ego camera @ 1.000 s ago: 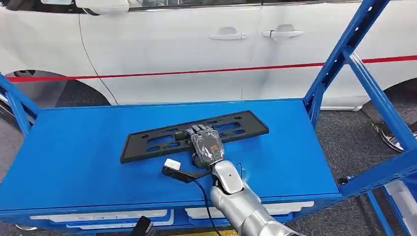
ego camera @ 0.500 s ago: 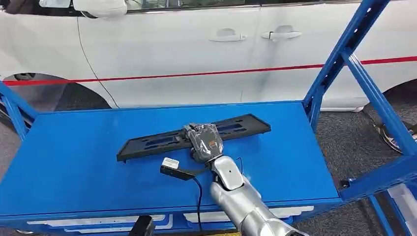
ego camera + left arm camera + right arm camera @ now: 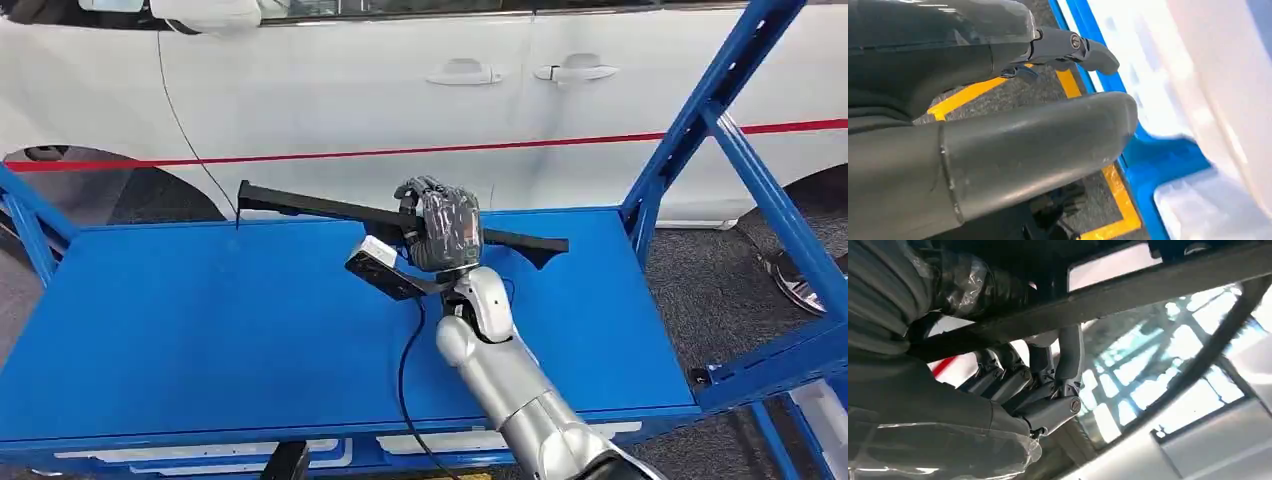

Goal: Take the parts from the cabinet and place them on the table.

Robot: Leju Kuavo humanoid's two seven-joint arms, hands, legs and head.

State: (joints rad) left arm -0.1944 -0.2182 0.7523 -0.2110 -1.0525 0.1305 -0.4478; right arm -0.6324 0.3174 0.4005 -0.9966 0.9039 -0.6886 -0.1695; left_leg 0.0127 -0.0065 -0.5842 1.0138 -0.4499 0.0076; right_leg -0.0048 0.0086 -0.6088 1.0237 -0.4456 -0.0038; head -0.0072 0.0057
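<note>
Even, bright light falls from above on the blue shelf (image 3: 180, 320), and my right arm (image 3: 520, 400) shows soft highlights and lays only a faint shadow near the shelf's front edge. My left wrist view is smeared, with the white surface (image 3: 1218, 100) washed out. My right wrist view is dark against glaring windows (image 3: 1148, 370).

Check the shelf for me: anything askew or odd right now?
Nothing damaged or spilled. The black plate is off the blue shelf, held edge-up in the right robot hand, gripped near its middle, so both long ends hang free and tilt slightly.
</note>
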